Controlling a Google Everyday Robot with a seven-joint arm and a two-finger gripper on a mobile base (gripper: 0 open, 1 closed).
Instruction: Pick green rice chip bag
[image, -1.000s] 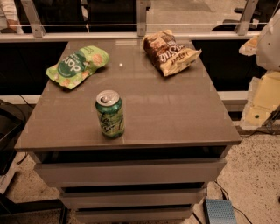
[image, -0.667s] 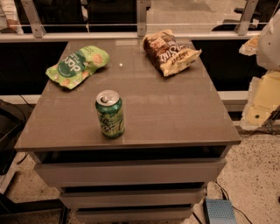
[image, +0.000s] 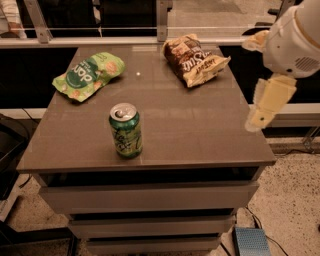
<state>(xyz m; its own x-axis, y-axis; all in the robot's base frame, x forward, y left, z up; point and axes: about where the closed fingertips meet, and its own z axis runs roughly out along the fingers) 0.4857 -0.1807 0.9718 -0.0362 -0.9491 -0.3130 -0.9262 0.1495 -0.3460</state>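
At the far left corner of the bench (image: 200, 130) lay the green rice chip bag (image: 89, 76), its long axis slanting from near-left to far-right. The pincer (image: 267, 102) hung beyond the bench's right edge, well apart from the bag. It was wide open.

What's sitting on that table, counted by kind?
Chip bags: 2 (green bag, brown bag)
Cans: 1 (green can)
Total: 3
The gripper hangs just off the right edge of the table, touching none of them.
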